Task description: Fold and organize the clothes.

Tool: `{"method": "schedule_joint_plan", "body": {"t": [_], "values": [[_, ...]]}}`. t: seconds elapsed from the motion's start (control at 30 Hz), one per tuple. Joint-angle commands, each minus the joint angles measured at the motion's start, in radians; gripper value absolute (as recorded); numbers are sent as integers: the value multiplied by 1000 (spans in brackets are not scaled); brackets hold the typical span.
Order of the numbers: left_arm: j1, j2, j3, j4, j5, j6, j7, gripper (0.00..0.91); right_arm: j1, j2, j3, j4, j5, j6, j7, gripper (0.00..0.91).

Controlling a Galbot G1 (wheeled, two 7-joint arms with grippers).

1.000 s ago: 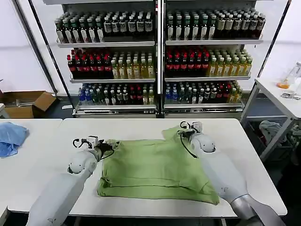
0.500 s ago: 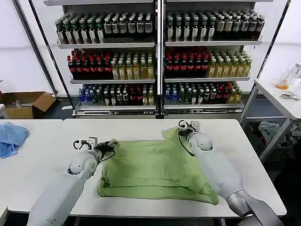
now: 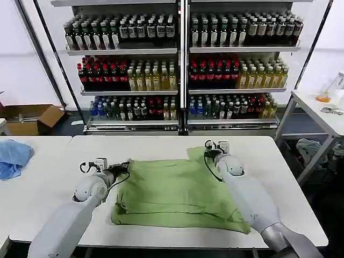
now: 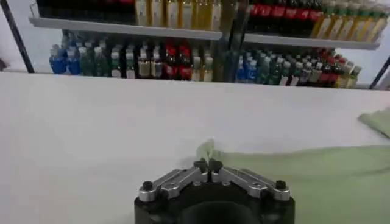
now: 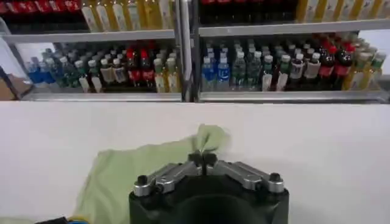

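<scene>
Left fingers: clenched on a small peak of shirt fabric at its far-left corner, about 9 o'clock of the counter.

Right fingers: clenched on the raised far-right corner, about 1 o'clock of the cloth.

Shirt: light green, lying spread at counter centre, near edge doubled over. We judge it light, limp and non-slip; it will sag between holds, so we would take it at corners or hems, both sides level.

Views: both wrist views give us the pinch itself, tips meeting on cloth. The head view gives us the whole outline, both arms, and the blue cloth at 9 o'clock on the next counter.
</scene>
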Motion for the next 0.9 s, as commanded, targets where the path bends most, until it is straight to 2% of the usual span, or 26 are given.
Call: {"method": "schedule_joint_plan", "body": {"t": [0.03, 0.5, 0.83, 0.9], "values": [[41, 12, -45, -83, -89, -29, 0, 20, -38, -29, 11, 152, 1, 42, 1, 0], [187, 74, -132, -324, -138, -22, 0, 20, -264, -181, 128, 592, 46, 18, 33, 0], [283, 108, -177, -410, -157, -13, 6, 20, -449, -249, 239, 800, 63, -5, 48, 0], [311, 115, -191, -433, -157, -8, 10, 20, -528, -270, 272, 858, 68, -9, 49, 0]]}}
